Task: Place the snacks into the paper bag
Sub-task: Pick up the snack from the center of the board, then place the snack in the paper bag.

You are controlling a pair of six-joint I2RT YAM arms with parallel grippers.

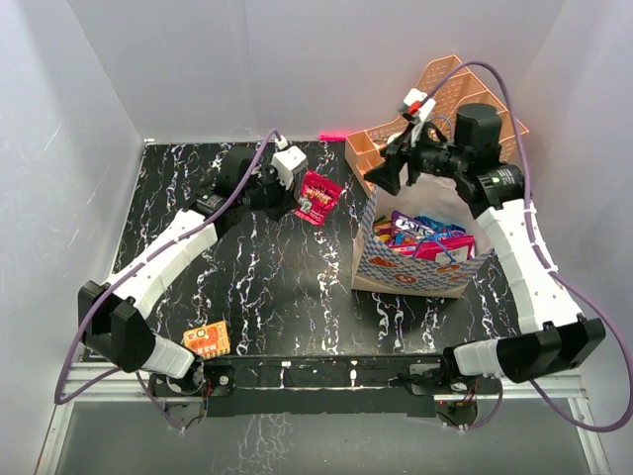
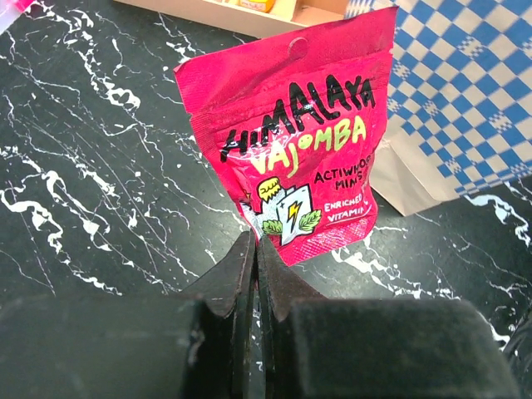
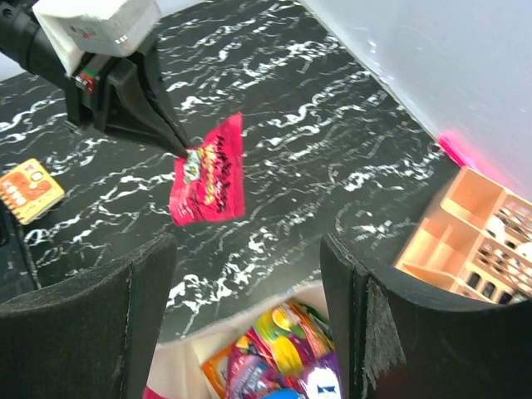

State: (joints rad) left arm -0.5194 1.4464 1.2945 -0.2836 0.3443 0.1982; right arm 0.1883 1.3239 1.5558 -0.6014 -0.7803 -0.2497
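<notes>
item: glossy pink foil snack packet with black and yellow lettering [image 2: 295,158]. place: upper centre of the top view, just left of the bag. held by my left claw [image 2: 253,241], shut thin on the packet's bottom edge. the packet is clear of the black white-veined table top [image 1: 277,287].

risk, as i judge it: the pinch takes only a sliver of foil, so the packet could swivel or slip out in transit. carried low, it could catch the bag's near wall and tip or shove the bag. my right claw [image 3: 248,249] hangs wide and empty over the bag's mouth. unless it gives way, the two claws could meet there.

container 1: cream paper carrier bag with a blue patterned band and blue cord handles [image 1: 406,272], upright at right of centre. contents: a heap of glossy packets in purple, blue, pink, orange and green, filling it near to the rim.

container 2: peach plastic mesh organizer [image 1: 445,99], upper right, behind the bag. a few small things sit in its slots, too small to name.

loose: flat orange snack packet [image 1: 207,339], lower left, well apart from the bag.
</notes>
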